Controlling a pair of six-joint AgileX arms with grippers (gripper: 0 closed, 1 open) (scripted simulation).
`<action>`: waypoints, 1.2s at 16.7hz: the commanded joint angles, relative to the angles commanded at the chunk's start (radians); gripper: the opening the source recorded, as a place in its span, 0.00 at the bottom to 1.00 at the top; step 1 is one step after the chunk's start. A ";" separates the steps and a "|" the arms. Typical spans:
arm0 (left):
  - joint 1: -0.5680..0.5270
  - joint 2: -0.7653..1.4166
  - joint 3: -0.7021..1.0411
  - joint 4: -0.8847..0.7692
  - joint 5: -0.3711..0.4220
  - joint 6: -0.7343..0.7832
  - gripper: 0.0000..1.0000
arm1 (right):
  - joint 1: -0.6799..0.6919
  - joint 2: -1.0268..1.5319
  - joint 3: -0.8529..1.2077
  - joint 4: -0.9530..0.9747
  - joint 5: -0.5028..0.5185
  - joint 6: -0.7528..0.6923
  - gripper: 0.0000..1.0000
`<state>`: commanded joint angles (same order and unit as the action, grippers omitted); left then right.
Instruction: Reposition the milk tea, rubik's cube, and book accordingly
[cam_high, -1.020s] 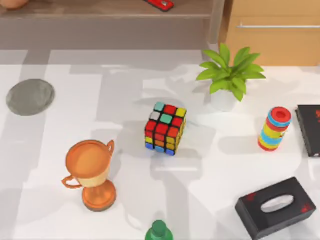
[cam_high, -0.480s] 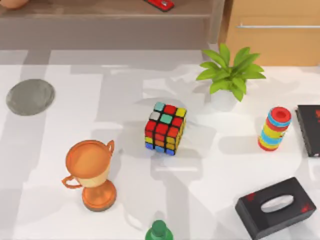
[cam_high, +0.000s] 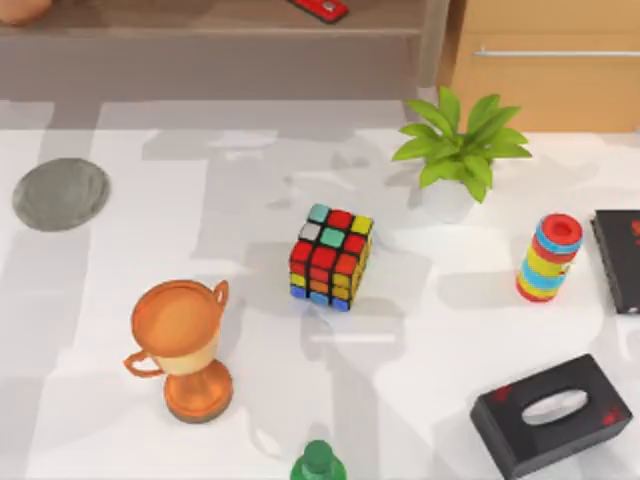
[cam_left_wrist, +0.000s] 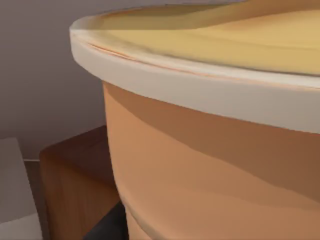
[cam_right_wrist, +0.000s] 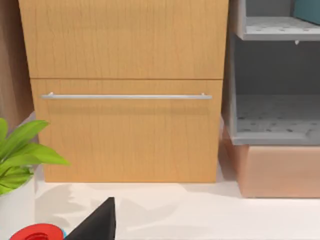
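The milk tea (cam_left_wrist: 200, 165), a terracotta-orange cup with a creamy tan top, sits right up against the left wrist camera. In the top view a sliver of it (cam_high: 18, 8) pokes in at the far left corner, over the brown shelf. It moves with my left arm, so my left gripper is shut on it. The rubik's cube (cam_high: 330, 257) rests on the white table at its middle, untouched. A teal-blue corner, which looks like the book (cam_right_wrist: 307, 7), lies on a grey shelf beside the wooden cabinet in the right wrist view.
An orange trophy (cam_high: 183, 345) stands front left and a grey disc (cam_high: 60, 193) far left. A potted plant (cam_high: 455, 150), a ring stack (cam_high: 548, 257), a black slab (cam_high: 618, 258) and a black tissue box (cam_high: 552, 412) crowd the right. A green bottle top (cam_high: 318, 462) is at the front edge.
The orange cup at the top view's far left corner is still in about the same place. Shadows on the table have shifted. Nothing on the table moved.
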<state>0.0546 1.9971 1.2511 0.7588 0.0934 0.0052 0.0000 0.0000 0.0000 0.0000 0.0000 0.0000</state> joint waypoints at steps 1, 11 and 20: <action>0.002 -0.030 -0.042 0.004 0.001 0.000 0.00 | 0.000 0.000 0.000 0.000 0.000 0.000 1.00; 0.012 -0.221 -0.285 0.054 0.016 0.001 0.00 | 0.000 0.000 0.000 0.000 0.000 0.000 1.00; -0.041 -0.175 -0.464 0.357 -0.030 -0.008 0.00 | 0.000 0.000 0.000 0.000 0.000 0.000 1.00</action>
<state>0.0135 1.8220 0.7872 1.1158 0.0633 -0.0029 0.0000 0.0000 0.0000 0.0000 0.0000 0.0000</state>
